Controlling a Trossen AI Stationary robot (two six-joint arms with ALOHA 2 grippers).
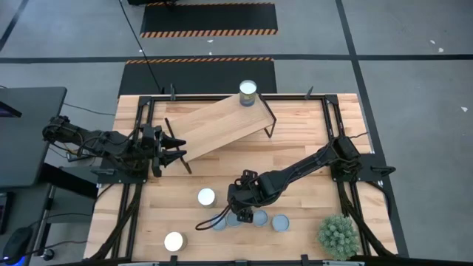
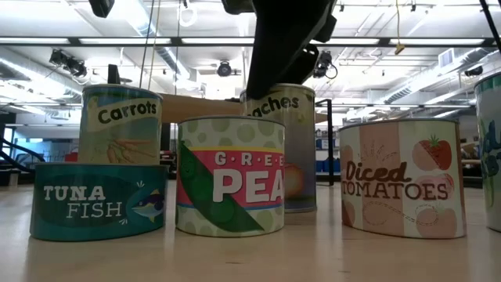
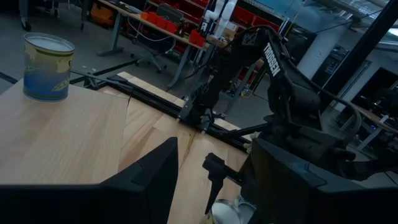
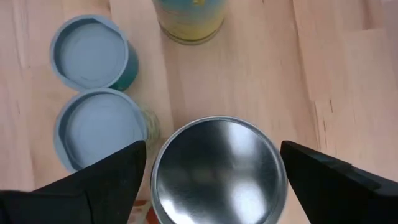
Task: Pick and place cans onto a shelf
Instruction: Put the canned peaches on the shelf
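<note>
We hold the right end effector [image 4: 211,180] released, straddling an upright silver-topped can [image 4: 219,171] directly below it; the left end effector [image 1: 171,145], also released, waits beside the shelf [image 1: 222,125].

Two dark jointed arms [image 1: 303,168], black angular fingers [image 3: 149,180], white lettering — black cables trailing

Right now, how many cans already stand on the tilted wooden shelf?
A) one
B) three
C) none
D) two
A: the high view shows a single can at the far end of the shelf, and the left wrist view shows the same lone can on the board; the other cans sit on the tabletop near the right gripper.
</note>
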